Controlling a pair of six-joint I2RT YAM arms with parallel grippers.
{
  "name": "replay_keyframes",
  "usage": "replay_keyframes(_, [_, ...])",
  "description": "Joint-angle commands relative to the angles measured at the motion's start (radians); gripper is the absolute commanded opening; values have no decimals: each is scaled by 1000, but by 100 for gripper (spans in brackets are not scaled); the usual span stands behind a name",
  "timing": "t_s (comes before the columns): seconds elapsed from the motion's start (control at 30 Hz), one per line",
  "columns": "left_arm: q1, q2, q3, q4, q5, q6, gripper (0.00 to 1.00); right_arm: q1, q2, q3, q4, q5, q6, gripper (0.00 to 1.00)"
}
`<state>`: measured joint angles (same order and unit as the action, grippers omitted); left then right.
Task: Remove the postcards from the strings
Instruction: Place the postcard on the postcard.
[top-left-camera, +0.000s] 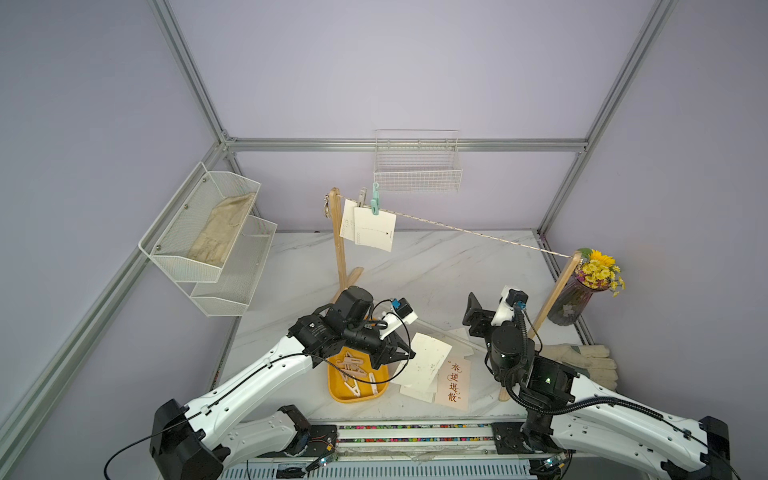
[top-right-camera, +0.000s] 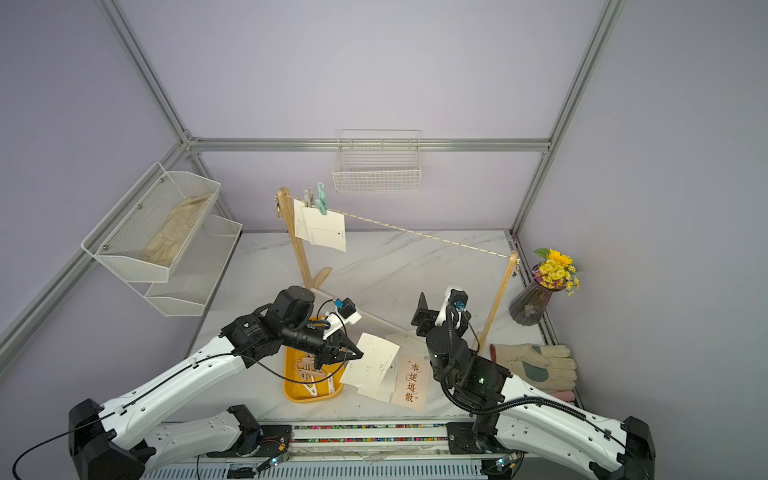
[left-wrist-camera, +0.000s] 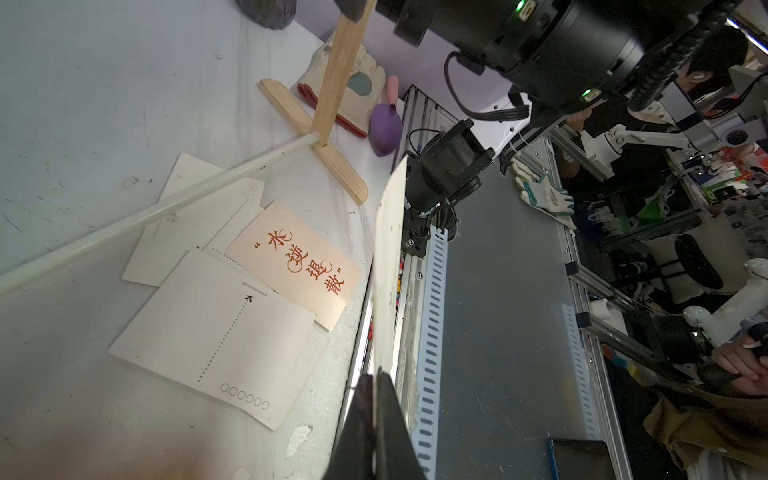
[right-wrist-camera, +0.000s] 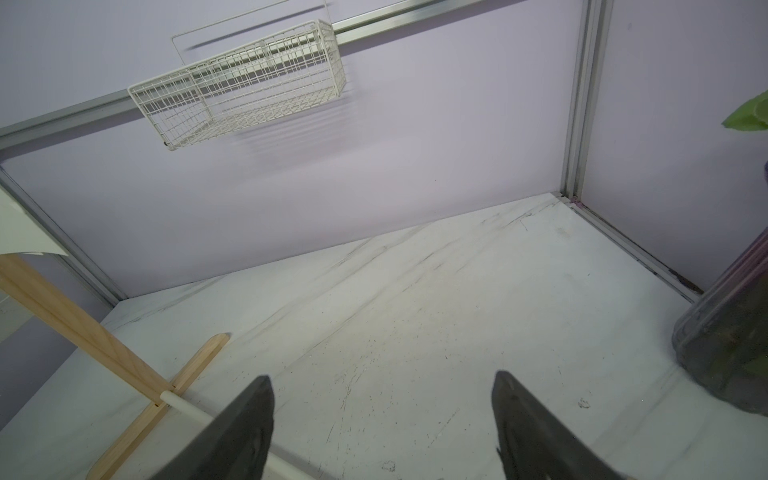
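Two black fingers (left-wrist-camera: 390, 415) of the left claw (left-wrist-camera: 375, 377) were pressed tight on one edge of a plain cream postcard (left-wrist-camera: 388, 270). The card showed edge-on in the left wrist view and, in both top views, was held tilted over a loose pile of pale postcards (left-wrist-camera: 216, 332) on the white marbled worktop (top-left-camera: 415, 270). In that pile lay a cream card with large red-brown Chinese characters (left-wrist-camera: 297, 266). Just beside the left claw sat a yellow plastic tray (top-left-camera: 337, 390) with pastel and wooden clothes pegs (top-left-camera: 353, 370) in it.

The right claw (right-wrist-camera: 383, 377) had its jaws spread wide and gripped nothing, above bare worktop near the right-hand light wooden post (top-left-camera: 555, 291).

Farther out, the thin pale twisted string (top-left-camera: 478, 233) ran between the tops of that post and the far wooden post (top-left-camera: 338, 241). Two overlapping white postcards (top-left-camera: 374, 228) hung from it close to the far post, clipped by a mint-green peg (top-left-camera: 375, 201) and a greyish peg (top-left-camera: 361, 197).
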<state>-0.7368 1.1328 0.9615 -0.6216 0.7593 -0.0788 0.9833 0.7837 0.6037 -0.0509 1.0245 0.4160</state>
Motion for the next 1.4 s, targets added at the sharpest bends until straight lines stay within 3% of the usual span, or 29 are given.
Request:
replay_keyframes(0.0, [-4, 39, 39, 17, -15, -83, 0, -2, 1, 6, -12, 35, 1, 83])
replay_keyframes(0.17, [-13, 139, 31, 122, 3, -191, 0, -2, -1, -10, -11, 42, 19, 83])
replay_keyframes(0.37, [-13, 231, 35, 145, -62, -251, 0, -3, -38, -15, -27, 54, 5, 83])
replay_keyframes(0.57, [-11, 351, 38, 196, -22, -374, 0, -3, -37, -24, -14, 58, -5, 83])
replay_keyframes(0.97, [37, 426, 23, 162, -126, -507, 0, -3, -64, -47, 0, 40, -2, 84])
replay_keyframes(1.17, [55, 456, 40, 141, -115, -511, 0, -3, -63, -44, -2, 35, -3, 84])
replay_keyframes(1.37, [69, 434, 47, 87, -145, -483, 17, -3, -54, -42, 3, 28, -3, 84])
